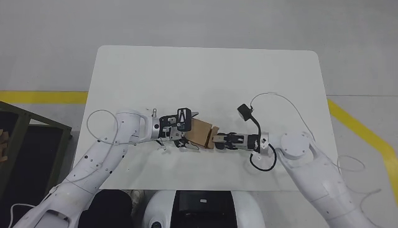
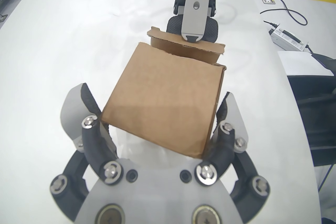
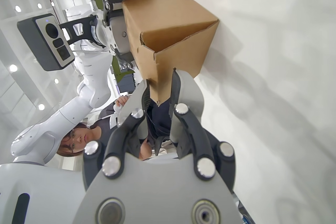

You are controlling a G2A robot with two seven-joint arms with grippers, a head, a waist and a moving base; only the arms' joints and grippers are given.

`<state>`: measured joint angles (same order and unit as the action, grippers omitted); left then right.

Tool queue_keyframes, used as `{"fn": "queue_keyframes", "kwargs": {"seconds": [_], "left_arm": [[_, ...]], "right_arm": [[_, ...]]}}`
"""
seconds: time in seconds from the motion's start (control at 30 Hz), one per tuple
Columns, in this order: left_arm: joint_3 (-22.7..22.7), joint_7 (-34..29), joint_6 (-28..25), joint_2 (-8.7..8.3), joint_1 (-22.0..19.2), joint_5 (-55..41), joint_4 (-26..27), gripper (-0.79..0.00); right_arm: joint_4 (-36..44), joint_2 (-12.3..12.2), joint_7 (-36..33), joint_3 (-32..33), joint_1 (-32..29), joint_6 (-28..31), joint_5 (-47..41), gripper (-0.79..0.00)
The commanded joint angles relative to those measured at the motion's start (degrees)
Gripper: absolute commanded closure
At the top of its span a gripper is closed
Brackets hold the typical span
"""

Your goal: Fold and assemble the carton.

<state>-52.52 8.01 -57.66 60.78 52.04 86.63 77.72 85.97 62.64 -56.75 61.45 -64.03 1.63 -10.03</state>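
A small brown carton (image 1: 200, 132) is held up above the front middle of the white table (image 1: 249, 72), its far end open with a flap sticking out. My left gripper (image 2: 156, 97) spans the carton (image 2: 162, 101) across its closed end, one finger (image 2: 78, 107) by each side wall, but it is wide open. My right gripper (image 3: 160, 83) faces it from the other end and pinches the protruding flap (image 3: 157, 78). In the left wrist view the right gripper (image 2: 195, 37) clamps that flap's edge (image 2: 183, 45). The carton's inside (image 3: 181, 43) looks hollow.
A white cable from the black camera on my right wrist loops above the table to the right of the carton. The table's front edge lies close behind both grippers. A dark rack (image 1: 25, 141) stands off the table at the left. A power adapter (image 2: 286, 38) lies on the floor.
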Motion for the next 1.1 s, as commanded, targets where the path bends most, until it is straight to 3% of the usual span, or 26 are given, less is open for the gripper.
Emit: {"fn": "queue_keyframes", "kwargs": {"seconds": [0.0,1.07], "left_arm": [[0.1,0.0,-0.1,0.01,0.0,-0.1,0.0,-0.785],[-0.1,0.4,0.0,-0.11,0.1,-0.1,0.0,-0.785]], "right_arm": [[0.1,0.0,0.0,-0.2,0.2,-0.2,0.4,-0.148],[0.4,0.7,1.5,-2.9,3.1,-1.7,2.1,-0.114]]}}
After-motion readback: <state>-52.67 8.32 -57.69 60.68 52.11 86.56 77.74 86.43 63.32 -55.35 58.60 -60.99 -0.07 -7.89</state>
